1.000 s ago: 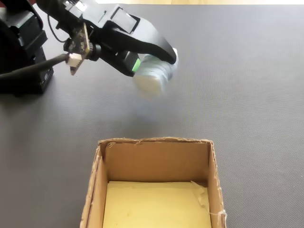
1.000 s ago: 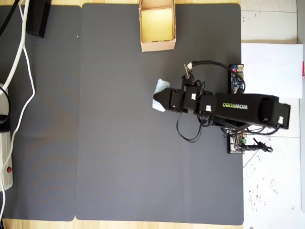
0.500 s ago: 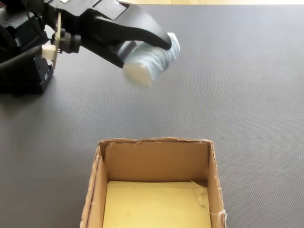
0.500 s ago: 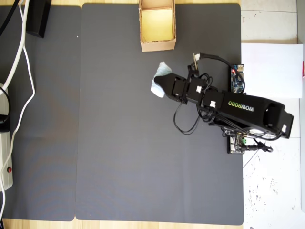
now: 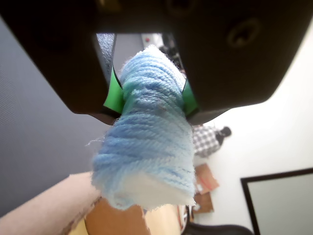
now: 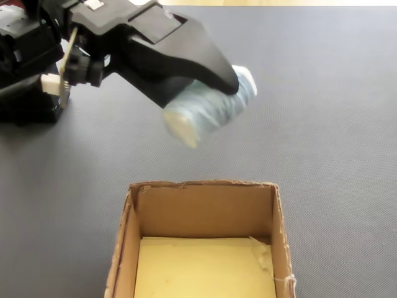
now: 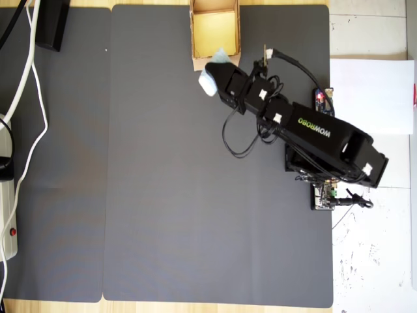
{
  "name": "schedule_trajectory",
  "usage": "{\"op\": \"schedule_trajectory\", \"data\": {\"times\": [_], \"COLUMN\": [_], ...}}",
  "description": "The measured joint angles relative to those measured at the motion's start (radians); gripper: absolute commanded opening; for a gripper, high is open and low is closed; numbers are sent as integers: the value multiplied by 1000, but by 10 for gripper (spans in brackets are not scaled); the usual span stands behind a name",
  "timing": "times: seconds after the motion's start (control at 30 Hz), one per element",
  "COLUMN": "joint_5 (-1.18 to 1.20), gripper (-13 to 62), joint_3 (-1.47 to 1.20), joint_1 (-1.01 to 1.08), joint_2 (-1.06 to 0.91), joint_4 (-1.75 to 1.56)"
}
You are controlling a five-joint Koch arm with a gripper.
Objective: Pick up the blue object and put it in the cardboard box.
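- Nearest in the fixed view, one cardboard box [image 6: 201, 205] stands open and empty, its yellowish floor bare.
- Just beyond its far wall, one blue object [image 6: 211, 112] hangs above the grey mat [image 6: 335, 124], clenched across its middle by the gripper [image 5: 149, 95].
- Judgement: carry it forward over the opening, lower, then release so it clears the rim.
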State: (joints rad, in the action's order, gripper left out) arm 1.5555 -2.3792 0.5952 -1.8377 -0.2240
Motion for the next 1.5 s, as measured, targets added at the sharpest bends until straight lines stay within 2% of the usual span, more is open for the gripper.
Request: {"op": "schedule_trajectory", "data": {"times": [0.47, 0.57, 0.63, 0.67, 0.73, 0.9, 1.17, 1.5], "joint_5": [-14, -14, -12, -12, -14, -15, -15, -15], "gripper": [25, 163, 169, 262, 308, 333, 333, 333], "joint_3": [221, 252, 252, 252, 268, 268, 267, 156], "joint_1": [212, 215, 215, 216, 215, 216, 209, 48], "joint_2": [249, 272, 272, 272, 273, 272, 249, 103], "joint_4": [0, 18, 26, 28, 80, 83, 84, 83]}}
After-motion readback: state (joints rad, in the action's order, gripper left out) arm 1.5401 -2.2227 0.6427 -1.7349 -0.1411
